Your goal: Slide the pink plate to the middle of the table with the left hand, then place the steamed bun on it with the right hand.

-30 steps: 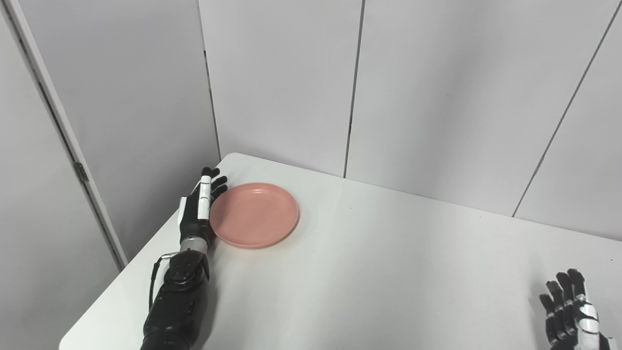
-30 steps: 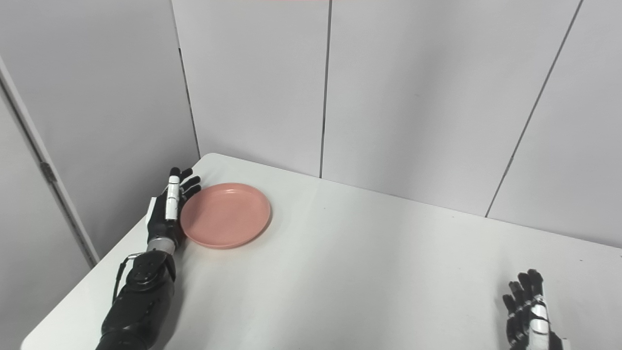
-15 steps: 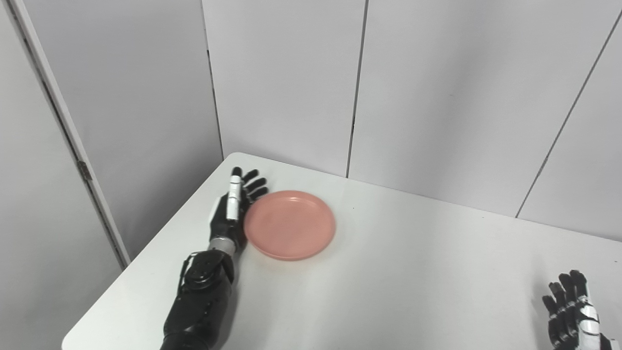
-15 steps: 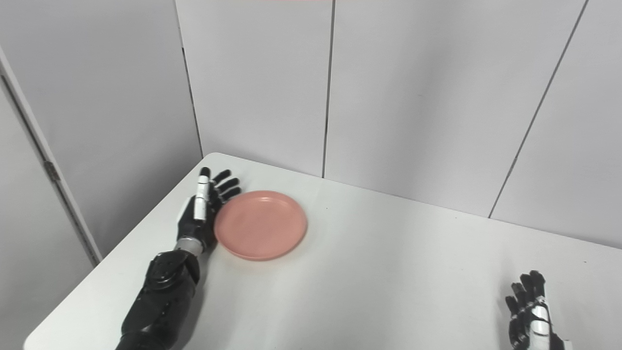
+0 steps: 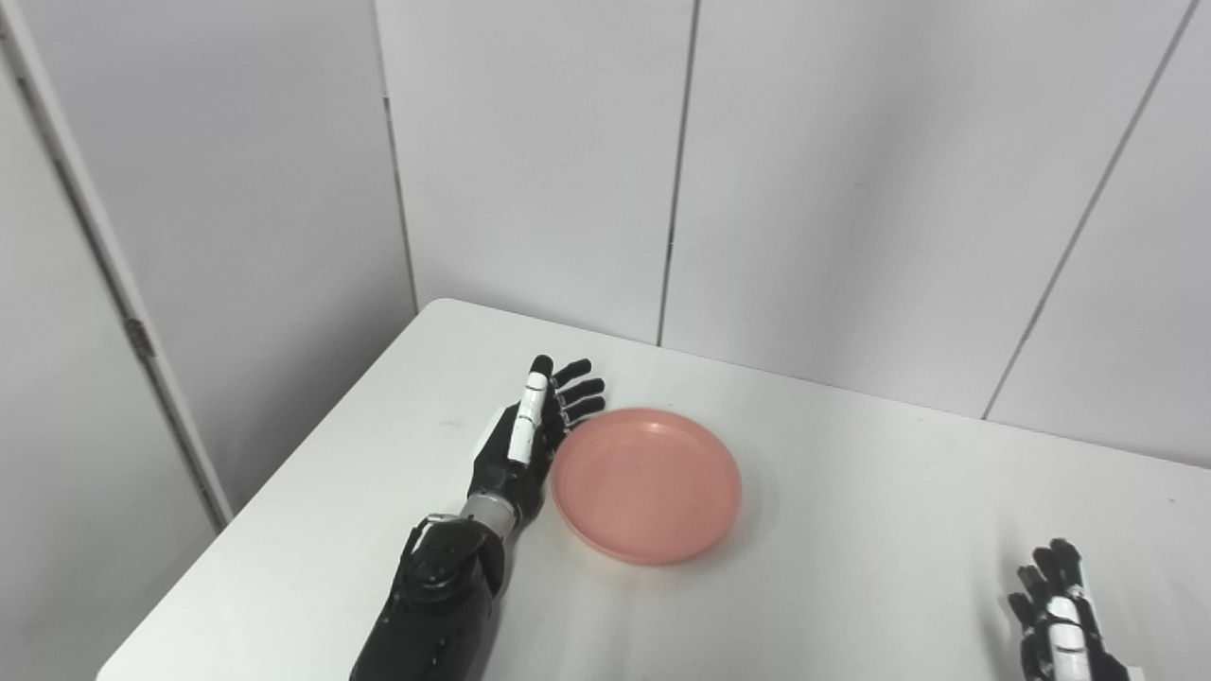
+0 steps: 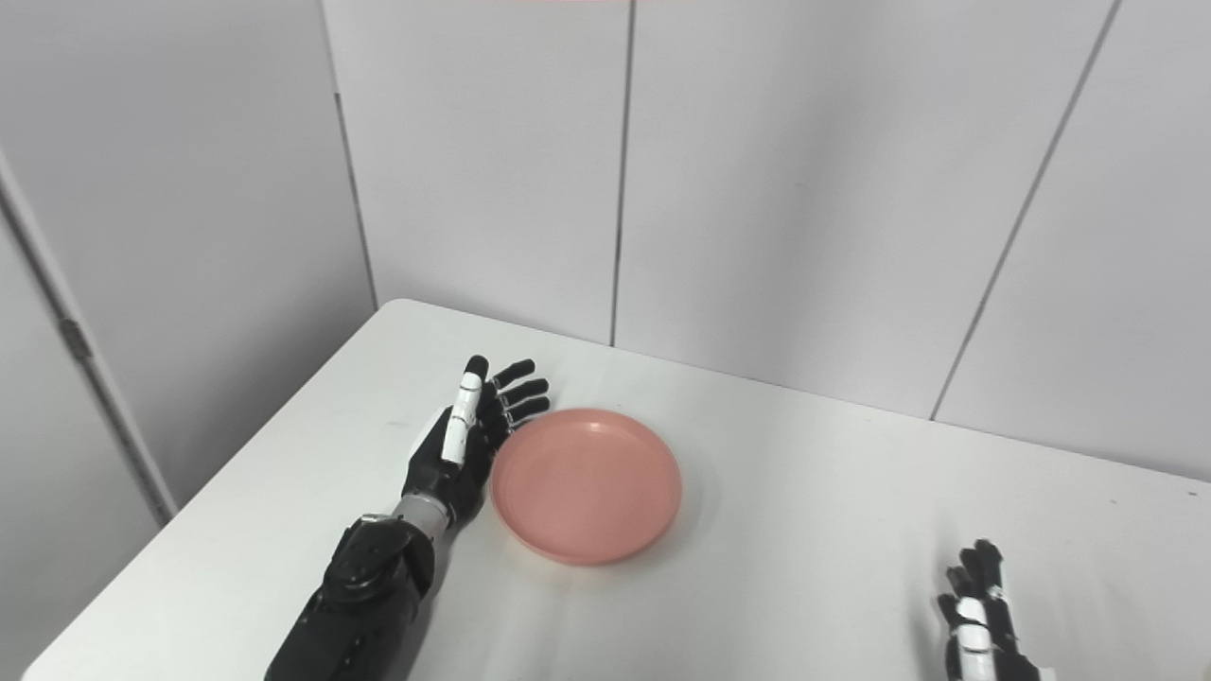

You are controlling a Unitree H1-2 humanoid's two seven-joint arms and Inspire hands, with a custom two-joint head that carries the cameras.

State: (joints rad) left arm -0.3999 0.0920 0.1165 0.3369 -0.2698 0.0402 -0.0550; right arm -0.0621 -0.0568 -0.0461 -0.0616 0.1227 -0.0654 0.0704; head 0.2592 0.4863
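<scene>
An empty pink plate (image 5: 646, 484) lies flat on the white table (image 5: 851, 530), left of its middle. My left hand (image 5: 530, 437) stands on edge against the plate's left rim, open, fingers straight and pointing away from me. My right hand (image 5: 1060, 632) rests low at the bottom right corner, fingers spread and open, holding nothing, far from the plate. No steamed bun shows in either view.
Grey wall panels (image 5: 804, 189) close off the table's back edge. The table's left edge (image 5: 284, 501) runs diagonally beside my left forearm (image 5: 430, 605), with a grey partition and its post beyond.
My left hand has pushed the plate rightward and a little nearer to me, staying against its left rim. The camera has also shifted slightly. The right hand has moved a little to the left and turned slightly.
</scene>
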